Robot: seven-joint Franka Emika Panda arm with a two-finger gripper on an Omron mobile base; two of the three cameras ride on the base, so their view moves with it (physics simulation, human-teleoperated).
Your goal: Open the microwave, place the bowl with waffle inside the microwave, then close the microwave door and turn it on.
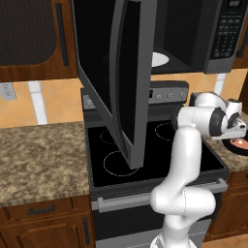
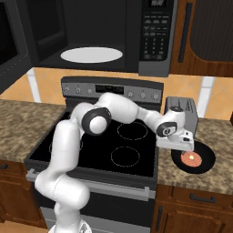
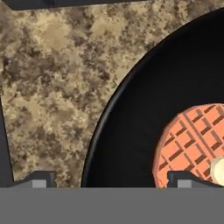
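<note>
Tool [image 3: 107, 178] tips astride bowl with waffle [image 3: 131, 131] rim, close-up.

The shallow round black bowl [image 3: 131, 131] looked smooth and faintly glossy; its reddish-brown waffle [image 3: 192, 144] was ridged. The speckled brown stone counter [image 3: 57, 87] appeared mottled, the black glass cooktop [image 2: 123, 150] glossy.

You are looking at a speckled brown granite counter [image 2: 214, 132] lying under the gripper [image 3: 111, 177]. Sitting directly on it, right beneath the fingertips, is the bowl with waffle [image 2: 193, 158], and just behind the gripper the small grey toaster [image 2: 182, 110] is standing on the same stone.
</note>
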